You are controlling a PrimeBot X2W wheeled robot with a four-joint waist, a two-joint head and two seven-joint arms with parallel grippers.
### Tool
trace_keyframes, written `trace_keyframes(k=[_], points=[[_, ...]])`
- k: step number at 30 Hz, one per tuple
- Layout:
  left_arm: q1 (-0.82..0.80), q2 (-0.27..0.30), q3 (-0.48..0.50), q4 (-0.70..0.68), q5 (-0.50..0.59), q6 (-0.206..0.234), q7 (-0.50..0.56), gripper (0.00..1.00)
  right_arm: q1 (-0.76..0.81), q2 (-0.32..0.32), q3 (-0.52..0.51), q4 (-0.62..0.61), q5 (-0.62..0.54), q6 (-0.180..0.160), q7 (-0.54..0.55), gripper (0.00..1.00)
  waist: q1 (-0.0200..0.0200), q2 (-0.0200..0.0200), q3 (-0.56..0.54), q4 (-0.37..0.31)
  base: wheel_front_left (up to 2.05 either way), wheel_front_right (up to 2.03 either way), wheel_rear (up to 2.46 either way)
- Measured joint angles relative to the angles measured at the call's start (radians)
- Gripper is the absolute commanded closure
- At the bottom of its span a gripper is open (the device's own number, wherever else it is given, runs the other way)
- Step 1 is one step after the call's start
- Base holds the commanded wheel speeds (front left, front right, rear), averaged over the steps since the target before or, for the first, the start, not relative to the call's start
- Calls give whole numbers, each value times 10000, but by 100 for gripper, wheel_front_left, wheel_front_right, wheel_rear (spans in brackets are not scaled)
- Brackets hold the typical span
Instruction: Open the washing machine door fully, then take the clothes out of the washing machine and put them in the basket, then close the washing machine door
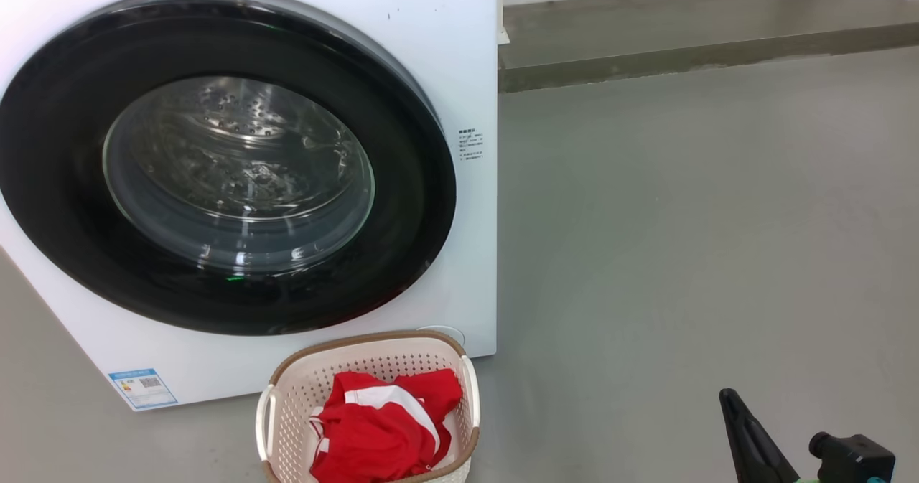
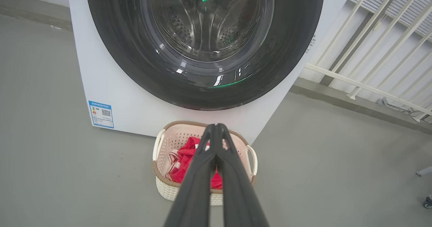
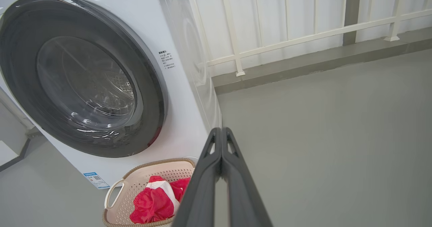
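Head view: washing machine door (image 1: 226, 167) sat shut on the washing machine (image 1: 459, 74), and the clothes (image 1: 380, 429) lay in the basket (image 1: 359, 343) just near of it; I judged the task finished. Left wrist view: left gripper (image 2: 214, 129) hung closed, empty, above the basket. Right wrist view: right gripper (image 3: 221, 132) was closed, empty, over grey floor (image 3: 337, 136), with a railing (image 3: 303, 38) far behind and nothing in my way.

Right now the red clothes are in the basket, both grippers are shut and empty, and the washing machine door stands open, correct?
Not the door: the head view shows the washing machine door closed flush against the washing machine. The rest holds: the clothes lie in the basket, and the left gripper and right gripper are both shut and empty.
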Motion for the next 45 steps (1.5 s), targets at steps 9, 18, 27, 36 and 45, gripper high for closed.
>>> trace_keyframes(k=[9, 18, 27, 36, 45], points=[[-143, 6, -2, 12, -928, 0, 222, 100, -85, 10, -90, 12, 1007, 0, 234, 100, 0, 0, 96, 49, 0, 0, 0], [-334, 15, -4, 23, -1950, -2, 497, 100, -311, 15, -159, 33, 1950, 0, 520, 100, 0, 0, 191, 98, 0, 0, 0], [-550, 29, -6, 46, -2884, -4, 715, 100, -478, 23, -272, 58, 2940, 0, 779, 100, -1, 0, 286, 147, 0, 0, 0], [-756, 54, -8, 61, -3965, -12, 1051, 100, -673, 48, -408, 88, 4000, 0, 1085, 100, -1, 0, 390, 201, 0, 0, 0], [-1092, 71, -8, 88, -4972, -13, 1289, 100, -750, 59, -479, 130, 4947, -2, 1344, 100, -1, 0, 486, 250, 0, 0, 0]])
